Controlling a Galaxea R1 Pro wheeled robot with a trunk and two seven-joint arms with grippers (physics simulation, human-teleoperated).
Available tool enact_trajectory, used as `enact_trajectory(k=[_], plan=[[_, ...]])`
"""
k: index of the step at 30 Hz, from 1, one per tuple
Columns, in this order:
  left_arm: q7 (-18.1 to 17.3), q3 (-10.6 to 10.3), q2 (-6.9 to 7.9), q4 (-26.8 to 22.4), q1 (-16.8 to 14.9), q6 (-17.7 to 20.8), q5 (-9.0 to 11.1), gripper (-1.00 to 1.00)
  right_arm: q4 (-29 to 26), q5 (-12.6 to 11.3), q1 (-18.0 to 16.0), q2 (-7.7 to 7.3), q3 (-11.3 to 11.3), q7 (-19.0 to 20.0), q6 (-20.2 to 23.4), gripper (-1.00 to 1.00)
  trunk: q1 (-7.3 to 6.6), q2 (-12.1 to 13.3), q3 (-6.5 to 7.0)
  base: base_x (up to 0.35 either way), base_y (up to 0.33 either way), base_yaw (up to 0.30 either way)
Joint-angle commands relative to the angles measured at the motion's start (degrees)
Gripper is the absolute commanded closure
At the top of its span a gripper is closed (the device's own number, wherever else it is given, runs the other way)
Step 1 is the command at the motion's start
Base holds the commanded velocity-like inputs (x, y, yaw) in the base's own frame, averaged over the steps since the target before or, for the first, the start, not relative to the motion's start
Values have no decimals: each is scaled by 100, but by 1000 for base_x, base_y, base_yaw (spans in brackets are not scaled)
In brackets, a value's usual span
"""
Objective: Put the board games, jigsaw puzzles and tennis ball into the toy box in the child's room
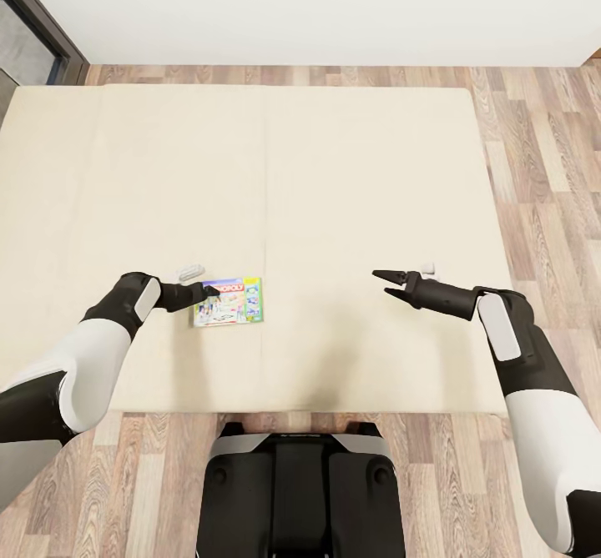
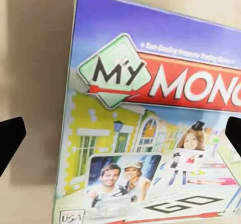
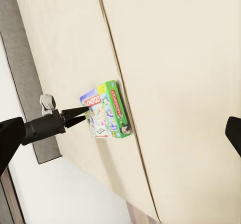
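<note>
The board game [image 1: 228, 301] was a thin flat box with a blue top, a red "My Mono..." sign, a yellow house and smiling people. It lay flat on the cream bed [image 1: 351, 166], right at the left gripper [image 1: 206, 291], whose fingers were spread. The right gripper [image 1: 387, 283] was well apart, spread too.

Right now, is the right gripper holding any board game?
No. The right gripper is open over the bare bed, while the board game lies near the left gripper.

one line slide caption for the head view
Left claw at the edge of a board game on the bed; right claw open above the mattress.
</note>
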Motion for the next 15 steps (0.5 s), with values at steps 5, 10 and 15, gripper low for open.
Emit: enact_trajectory(k=[5, 10, 15], plan=[[-26, 33, -3, -5, -2, 34, -22, -100, 3, 36, -3, -3, -11, 43, 26, -100, 3, -9, -6, 0, -22, 0], [-27, 33, -4, -5, -2, 30, -26, -100, 5, 36, -3, -4, -7, 43, 26, -100, 3, -9, -6, 0, -169, 0], [-24, 30, -6, -5, -2, 26, -27, -100, 6, 36, -3, -6, -5, 43, 26, -100, 3, -9, -6, 0, -196, 0]])
